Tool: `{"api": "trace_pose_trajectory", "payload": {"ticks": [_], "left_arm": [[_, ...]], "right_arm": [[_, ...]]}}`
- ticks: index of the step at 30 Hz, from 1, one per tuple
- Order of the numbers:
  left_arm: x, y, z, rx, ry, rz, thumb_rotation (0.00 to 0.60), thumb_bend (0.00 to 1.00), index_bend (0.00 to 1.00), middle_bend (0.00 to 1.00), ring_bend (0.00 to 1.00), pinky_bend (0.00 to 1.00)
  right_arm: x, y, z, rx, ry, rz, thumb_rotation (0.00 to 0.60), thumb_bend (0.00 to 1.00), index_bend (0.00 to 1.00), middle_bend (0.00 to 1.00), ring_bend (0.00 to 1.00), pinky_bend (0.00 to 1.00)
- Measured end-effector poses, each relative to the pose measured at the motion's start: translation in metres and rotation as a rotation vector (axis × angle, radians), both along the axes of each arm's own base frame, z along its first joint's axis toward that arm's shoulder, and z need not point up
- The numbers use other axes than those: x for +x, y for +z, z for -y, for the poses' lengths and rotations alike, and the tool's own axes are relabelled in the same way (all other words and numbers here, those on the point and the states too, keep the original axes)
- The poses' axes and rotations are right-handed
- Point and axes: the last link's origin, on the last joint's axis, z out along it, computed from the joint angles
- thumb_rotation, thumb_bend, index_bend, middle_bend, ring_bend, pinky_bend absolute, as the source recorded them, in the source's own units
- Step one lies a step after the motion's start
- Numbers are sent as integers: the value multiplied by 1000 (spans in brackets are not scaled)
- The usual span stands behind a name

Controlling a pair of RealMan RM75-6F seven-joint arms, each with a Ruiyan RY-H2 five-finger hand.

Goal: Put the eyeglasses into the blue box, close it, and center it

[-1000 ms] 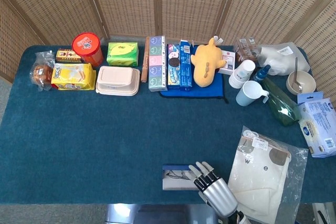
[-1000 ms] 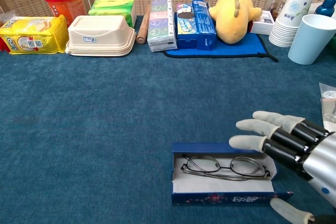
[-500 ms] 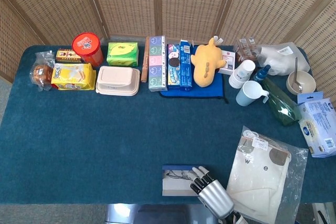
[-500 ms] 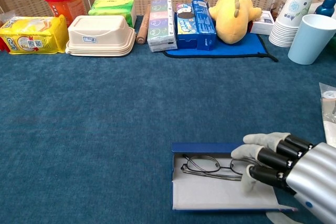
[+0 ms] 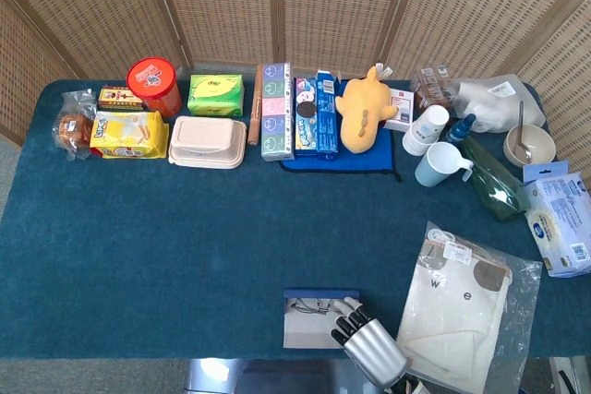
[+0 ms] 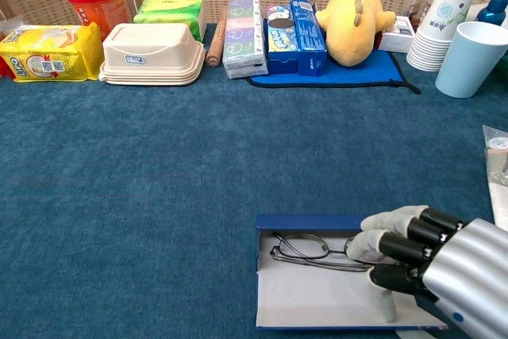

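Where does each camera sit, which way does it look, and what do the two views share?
Head view: high above the near table edge, looking steeply down on the whole table; only the right hand shows, at the bottom.
Chest view: low at the near edge, looking forward across the cloth to the back row; right hand at lower right.
Shared: the right hand on the open blue box holding the eyeglasses.

right hand (image 6: pixel 425 263), fingers (image 6: pixel 389 222) curled
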Motion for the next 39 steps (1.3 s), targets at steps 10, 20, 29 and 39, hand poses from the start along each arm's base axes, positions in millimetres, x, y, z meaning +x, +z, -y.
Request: {"api": "trace_pose_trajectory", "payload": {"ticks": [10, 20, 29, 39], "left_arm": [[0, -1, 0, 0, -10, 6, 600, 279, 56, 16, 0, 0], [0, -4, -2, -8, -7, 11, 600, 280, 55, 16, 0, 0], [1, -6, -4, -14, -8, 13, 600, 280, 56, 17, 0, 0], [0, -6, -4, -13, -5, 12, 600, 279, 56, 16, 0, 0]], "right_arm": [[9, 5, 6, -25, -6, 21, 600, 312, 604, 333, 232, 254], [25, 12, 26, -35, -16, 42, 600, 300, 591, 331, 232, 254], [39, 13, 48, -34, -14, 31, 600, 276, 540, 304, 213, 254], [50, 2, 69, -29, -24, 14, 600, 277, 330, 199, 160, 245]]}}
